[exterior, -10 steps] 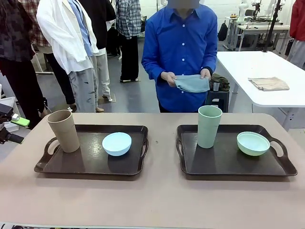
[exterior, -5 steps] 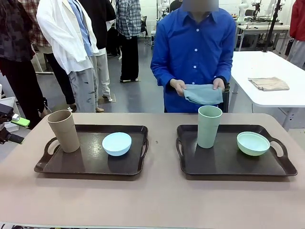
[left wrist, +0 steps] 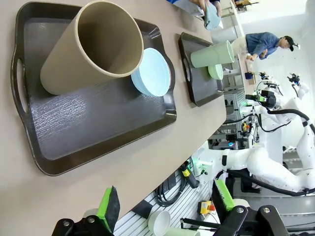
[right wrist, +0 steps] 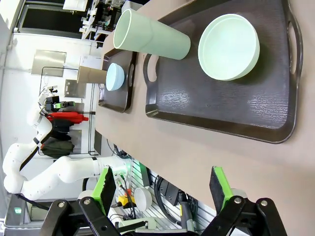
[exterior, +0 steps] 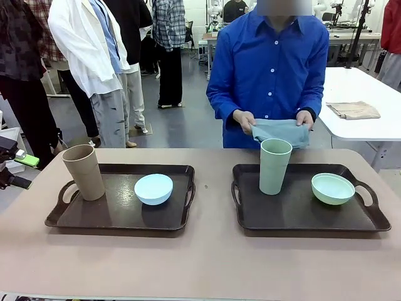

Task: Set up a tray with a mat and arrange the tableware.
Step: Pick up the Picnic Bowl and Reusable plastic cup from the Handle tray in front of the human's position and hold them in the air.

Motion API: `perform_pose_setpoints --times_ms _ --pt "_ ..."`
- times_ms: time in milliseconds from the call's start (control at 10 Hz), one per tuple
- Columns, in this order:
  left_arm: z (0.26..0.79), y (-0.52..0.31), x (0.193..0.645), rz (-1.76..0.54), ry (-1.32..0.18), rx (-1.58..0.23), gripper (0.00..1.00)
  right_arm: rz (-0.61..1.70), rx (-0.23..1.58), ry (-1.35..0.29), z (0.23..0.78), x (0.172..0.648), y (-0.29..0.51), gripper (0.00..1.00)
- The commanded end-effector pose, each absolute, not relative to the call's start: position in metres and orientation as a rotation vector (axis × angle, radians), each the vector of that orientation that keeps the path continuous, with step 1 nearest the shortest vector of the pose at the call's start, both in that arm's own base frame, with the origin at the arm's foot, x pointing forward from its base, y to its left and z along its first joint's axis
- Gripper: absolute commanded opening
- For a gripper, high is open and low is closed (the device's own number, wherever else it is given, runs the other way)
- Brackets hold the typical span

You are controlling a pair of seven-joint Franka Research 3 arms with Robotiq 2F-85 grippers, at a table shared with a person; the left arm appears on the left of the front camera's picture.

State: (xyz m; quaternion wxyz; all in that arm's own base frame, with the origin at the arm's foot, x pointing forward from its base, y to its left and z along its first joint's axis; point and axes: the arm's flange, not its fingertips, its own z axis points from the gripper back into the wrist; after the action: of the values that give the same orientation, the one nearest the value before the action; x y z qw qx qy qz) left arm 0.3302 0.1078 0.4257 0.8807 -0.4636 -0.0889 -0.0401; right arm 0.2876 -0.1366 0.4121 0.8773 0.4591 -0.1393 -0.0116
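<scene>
Two dark trays lie side by side on the table. The left tray (exterior: 119,210) holds a tan cup (exterior: 83,172) and a light blue bowl (exterior: 153,189). On the right tray (exterior: 294,213) stand a pale green cup (exterior: 275,166) and a pale green bowl (exterior: 333,188). Across the table, a person in a blue shirt holds a folded grey-blue mat (exterior: 281,132) in both hands above the far edge. My left gripper (left wrist: 167,206) is open, left of the left tray (left wrist: 88,123), off the table's left edge. Open too, my right gripper (right wrist: 162,189) hangs to the right of the right tray (right wrist: 221,108).
Bare tabletop (exterior: 200,263) runs along the near edge and between the trays. A white table (exterior: 351,94) with a folded tan cloth (exterior: 354,110) stands behind on the right. Several mannequins stand at the back left.
The person has stepped right and closer to the table, bringing the mat over the far edge behind the green cup. The tableware and grippers have not moved.
</scene>
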Motion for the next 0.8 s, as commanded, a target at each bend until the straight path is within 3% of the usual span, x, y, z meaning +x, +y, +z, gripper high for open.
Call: perform_pose_setpoints --times_ms 0,700 --pt "0.4243 0.1089 0.3314 -0.100 -0.206 -0.988 1.00 -0.008 0.976 -0.309 0.4106 0.2909 -0.1383 1.00" --pt "0.4243 0.1089 0.3314 -0.100 -0.206 -0.988 1.00 -0.008 0.976 -0.309 0.4106 0.2909 -0.1383 1.00"
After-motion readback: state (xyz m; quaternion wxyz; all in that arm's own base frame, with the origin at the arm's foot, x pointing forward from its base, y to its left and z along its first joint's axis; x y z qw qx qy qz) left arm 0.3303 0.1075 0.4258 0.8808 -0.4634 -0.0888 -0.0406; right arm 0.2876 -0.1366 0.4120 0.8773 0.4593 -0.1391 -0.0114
